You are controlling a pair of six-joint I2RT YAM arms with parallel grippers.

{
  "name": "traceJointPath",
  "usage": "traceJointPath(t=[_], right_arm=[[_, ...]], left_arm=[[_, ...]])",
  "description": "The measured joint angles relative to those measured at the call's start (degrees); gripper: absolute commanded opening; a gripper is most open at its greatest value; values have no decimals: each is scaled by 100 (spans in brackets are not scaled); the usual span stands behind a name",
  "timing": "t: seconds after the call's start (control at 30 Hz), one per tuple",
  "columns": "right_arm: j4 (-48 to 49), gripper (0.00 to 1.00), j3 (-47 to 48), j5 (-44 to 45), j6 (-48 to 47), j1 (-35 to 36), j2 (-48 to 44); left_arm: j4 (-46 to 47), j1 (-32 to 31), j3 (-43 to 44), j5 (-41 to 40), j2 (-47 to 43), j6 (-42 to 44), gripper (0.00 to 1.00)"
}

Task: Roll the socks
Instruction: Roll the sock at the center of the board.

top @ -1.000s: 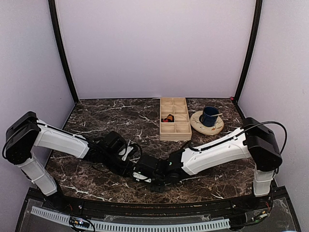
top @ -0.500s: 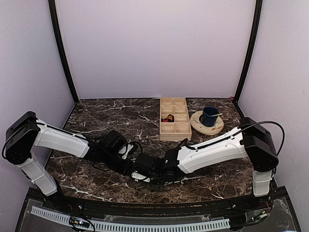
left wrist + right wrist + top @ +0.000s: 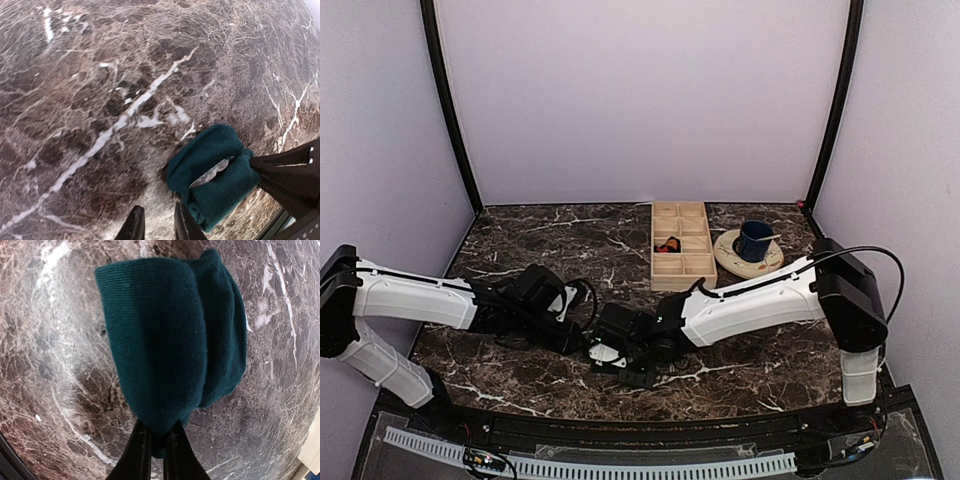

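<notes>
The teal sock (image 3: 165,335) lies on the dark marbled desk (image 3: 100,75) near the front edge, folded over on itself into a thick, loose bundle with a slit of pale lining showing between its layers in the left wrist view. The right gripper (image 3: 157,432) is closed tight on the lower end of that bundle, the fabric pinched between its two fingers (image 3: 286,175) and bulging out above them. The left gripper (image 3: 158,210) sits just beside the sock, its jaws parted a little with only bare desk between them and nothing held; its right-hand finger is close to the bundle's edge, though I cannot tell whether it touches. From above, both arms reach inward and meet low over the front middle of the desk. Farther back stands a wooden organizer tray (image 3: 698,265), and a small black, red and orange item (image 3: 667,245) in one of its left-hand compartments is probably the argyle sock, too small to be sure. A dark blue mug (image 3: 755,240) rests on a saucer (image 3: 765,264) to the tray's right.
</notes>
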Motion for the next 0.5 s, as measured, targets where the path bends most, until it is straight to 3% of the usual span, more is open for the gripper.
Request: traceJointPath(t=[0.27,0.5], right_arm=[[-420,2,389,-444,-4,-186,157],[-887,2,855,-898,-15,-376,380]], left_arm=[[-2,-63,-533,-426,-935,-232,22],[125,-632,-804,-1132,-1427,-557,20]])
